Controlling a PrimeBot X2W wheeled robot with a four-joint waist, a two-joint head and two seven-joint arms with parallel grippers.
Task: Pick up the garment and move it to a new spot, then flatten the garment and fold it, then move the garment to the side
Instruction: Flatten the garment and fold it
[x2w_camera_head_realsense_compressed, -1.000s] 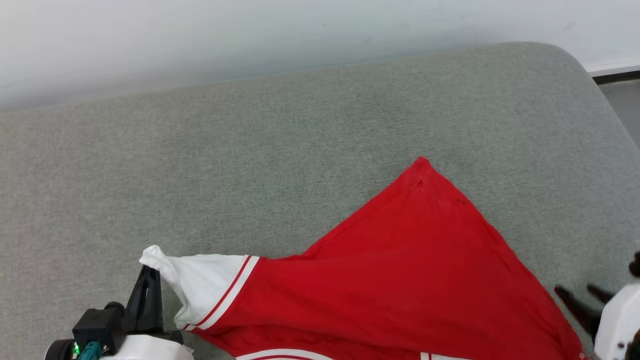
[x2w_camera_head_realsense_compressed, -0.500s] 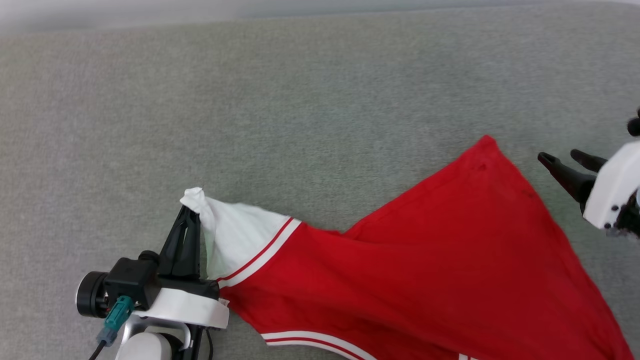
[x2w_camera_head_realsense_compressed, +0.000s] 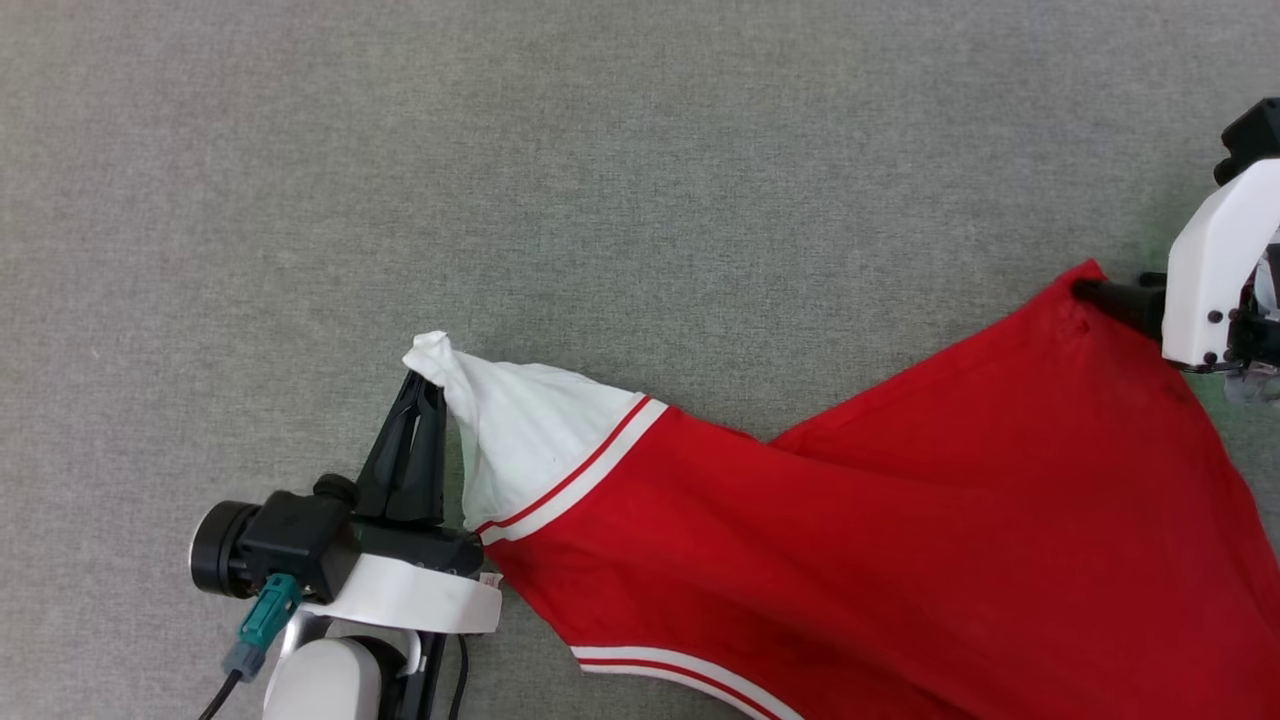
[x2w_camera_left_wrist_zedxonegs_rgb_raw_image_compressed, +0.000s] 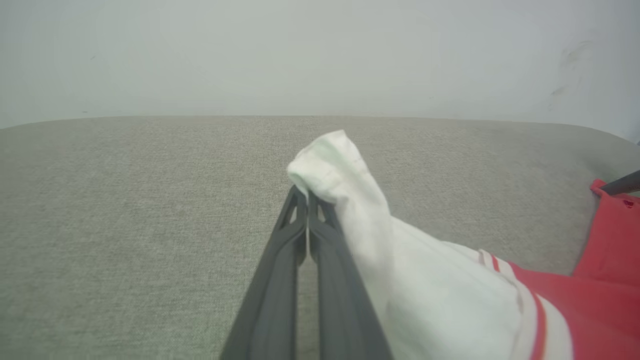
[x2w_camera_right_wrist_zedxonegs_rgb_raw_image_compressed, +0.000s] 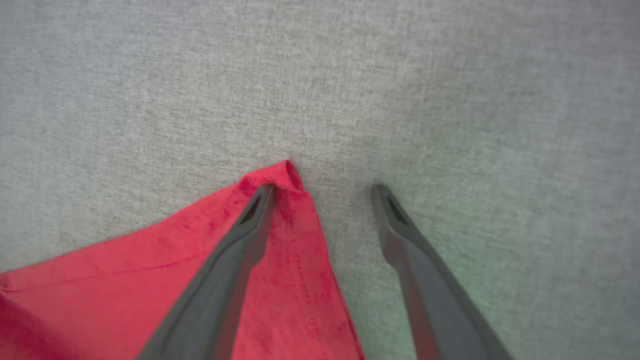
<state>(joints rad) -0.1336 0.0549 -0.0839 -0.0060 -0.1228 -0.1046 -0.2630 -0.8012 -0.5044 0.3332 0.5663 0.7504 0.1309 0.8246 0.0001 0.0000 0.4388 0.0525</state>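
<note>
Head view: the right gripper (x2w_camera_right_wrist_zedxonegs_rgb_raw_image_compressed: 324, 188), away from the garment (x2w_camera_head_realsense_compressed: 900, 530) before, now sits wide open at its red corner (x2w_camera_right_wrist_zedxonegs_rgb_raw_image_compressed: 287, 175). The left gripper (x2w_camera_head_realsense_compressed: 428, 385) pinches the white sleeve (x2w_camera_head_realsense_compressed: 520, 440). Garment lies on the grey cushion (x2w_camera_head_realsense_compressed: 600, 180).

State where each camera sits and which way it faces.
Head view: on the head, facing down at the grey cushion; left gripper and right gripper show.
Left wrist view: on that wrist, facing along the shut left gripper toward the wall.
Right wrist view: on that wrist, facing down past the open right gripper.
Shared: all show the garment.
</note>
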